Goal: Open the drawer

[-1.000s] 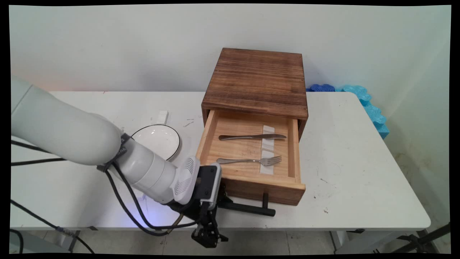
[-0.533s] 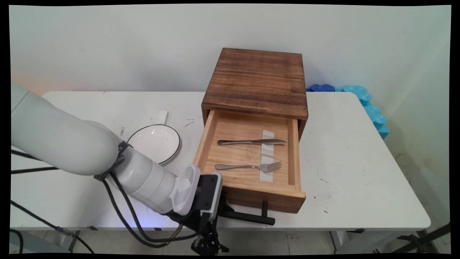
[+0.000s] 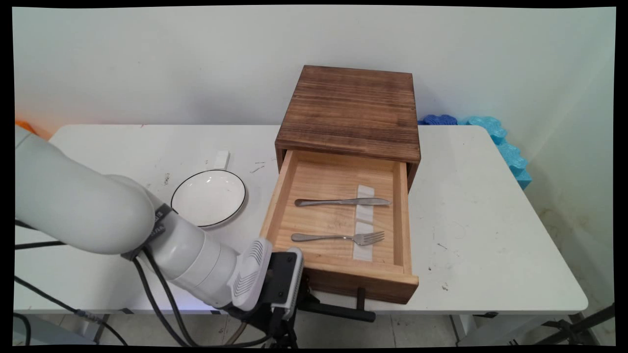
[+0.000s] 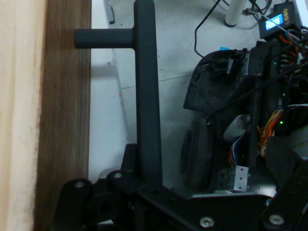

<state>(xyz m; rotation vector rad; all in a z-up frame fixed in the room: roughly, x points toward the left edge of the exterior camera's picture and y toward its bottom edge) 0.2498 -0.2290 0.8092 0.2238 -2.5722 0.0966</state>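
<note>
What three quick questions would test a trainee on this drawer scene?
1. True or false: the drawer is shut.
2. A knife and a fork lie in the drawer. Which lies nearer its front panel? A: the knife. B: the fork. C: they lie stacked.
3. Fill in: in the main view, the white bowl stands on the table to the drawer's ____.
Key: 1 false; 2 B; 3 left.
</note>
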